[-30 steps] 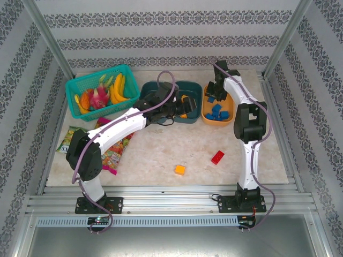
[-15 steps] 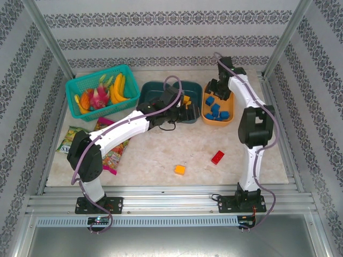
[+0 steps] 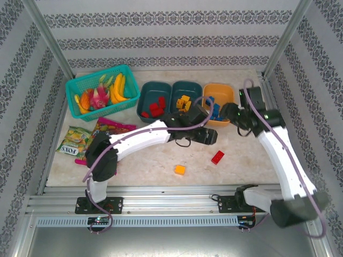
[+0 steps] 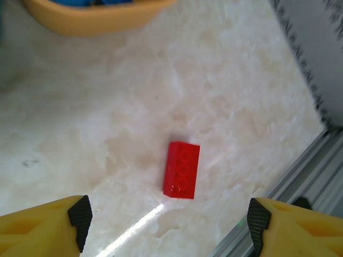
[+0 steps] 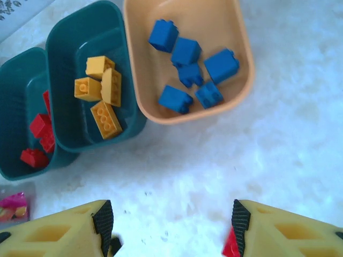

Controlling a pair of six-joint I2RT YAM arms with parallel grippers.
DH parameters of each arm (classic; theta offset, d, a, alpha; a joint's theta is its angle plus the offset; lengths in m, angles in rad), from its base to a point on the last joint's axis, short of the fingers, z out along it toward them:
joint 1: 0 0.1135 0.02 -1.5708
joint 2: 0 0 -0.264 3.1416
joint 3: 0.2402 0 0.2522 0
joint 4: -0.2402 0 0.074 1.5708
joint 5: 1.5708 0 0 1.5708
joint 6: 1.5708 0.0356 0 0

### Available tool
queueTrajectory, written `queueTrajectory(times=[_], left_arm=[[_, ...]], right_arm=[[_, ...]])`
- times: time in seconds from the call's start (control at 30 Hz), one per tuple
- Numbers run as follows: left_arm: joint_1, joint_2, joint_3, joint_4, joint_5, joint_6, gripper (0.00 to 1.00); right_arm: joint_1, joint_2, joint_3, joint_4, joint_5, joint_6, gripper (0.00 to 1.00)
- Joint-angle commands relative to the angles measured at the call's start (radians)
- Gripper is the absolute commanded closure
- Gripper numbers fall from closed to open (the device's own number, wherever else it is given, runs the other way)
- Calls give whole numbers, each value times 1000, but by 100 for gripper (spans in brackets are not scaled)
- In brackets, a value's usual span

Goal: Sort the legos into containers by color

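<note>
A red lego [image 3: 217,157] [image 4: 181,169] lies loose on the marble table, an orange lego [image 3: 179,169] to its near left. My left gripper [image 3: 210,136] [image 4: 169,217] hovers open above the table, short of the red lego, nothing between its fingers. My right gripper [image 3: 228,113] [image 5: 169,222] hangs open and empty in front of the tubs; a red sliver [image 5: 230,247] shows by its right finger. The orange tub [image 3: 220,87] [image 5: 214,21] holds blue legos [image 5: 187,53]. The middle teal tub [image 3: 185,84] [image 5: 64,59] holds yellow legos [image 5: 102,88]. The left teal tub [image 3: 143,91] [image 5: 16,96] holds red legos [image 5: 40,128].
A turquoise mesh basket [image 3: 102,91] with toy fruit stands at the back left. Snack bags [image 3: 75,140] lie at the left beside the left arm's base. A metal rail [image 4: 300,176] borders the table close to the red lego.
Both arms pulled back from the tubs. The left gripper swung right and nearer, toward the red lego. The right gripper drew back from above the orange tub to in front of it.
</note>
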Motion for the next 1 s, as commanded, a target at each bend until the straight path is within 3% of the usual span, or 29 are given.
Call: queueTrajectory(times=[0.0, 0.3, 0.63, 0.87, 0.97], left_arm=[[-56, 72, 60, -72, -20, 70, 22], [-151, 285, 250, -156, -108, 87, 26], [-198, 507, 475, -288, -224, 115, 26], [-210, 569, 526, -329, -295, 118, 38], [-210, 574, 526, -327, -303, 139, 49]], right_arm=[[-2, -162, -57, -66, -43, 72, 37], [0, -401, -44, -197, -138, 146, 38], [-1, -440, -2, -224, -185, 164, 37], [-1, -455, -11, -231, -189, 167, 37], [-1, -462, -28, -227, -188, 173, 37]])
